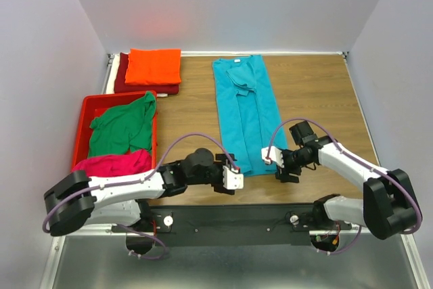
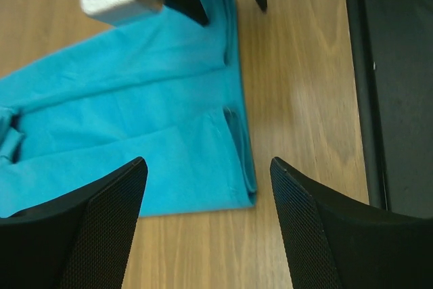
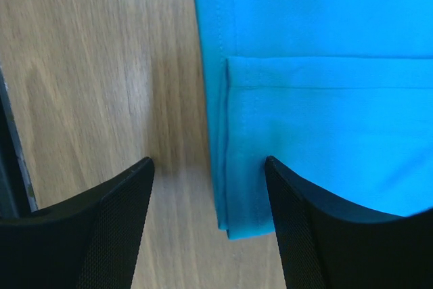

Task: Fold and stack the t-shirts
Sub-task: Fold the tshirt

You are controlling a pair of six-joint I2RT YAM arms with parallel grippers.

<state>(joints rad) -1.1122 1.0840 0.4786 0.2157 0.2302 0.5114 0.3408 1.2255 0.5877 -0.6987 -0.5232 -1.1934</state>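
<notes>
Turquoise t-shirt [image 1: 245,116], folded into a long strip, lies centred on wooden table [image 1: 325,99]. Left gripper [image 2: 206,167] hovers over one near hem corner and right gripper [image 3: 208,164] is down at the other, jaws spread, poised to fold it crosswise.

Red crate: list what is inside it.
In the red crate: a crumpled green t-shirt reaching its right rim, and a magenta t-shirt at the near end. Anything beneath them is covered.

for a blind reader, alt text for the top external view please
A turquoise t-shirt, folded lengthwise, lies on a table, with the left gripper and right gripper at its near corners. At left, a red crate holds a green shirt and a magenta shirt; an orange shirt lies on a dark red shirt behind it.
</notes>
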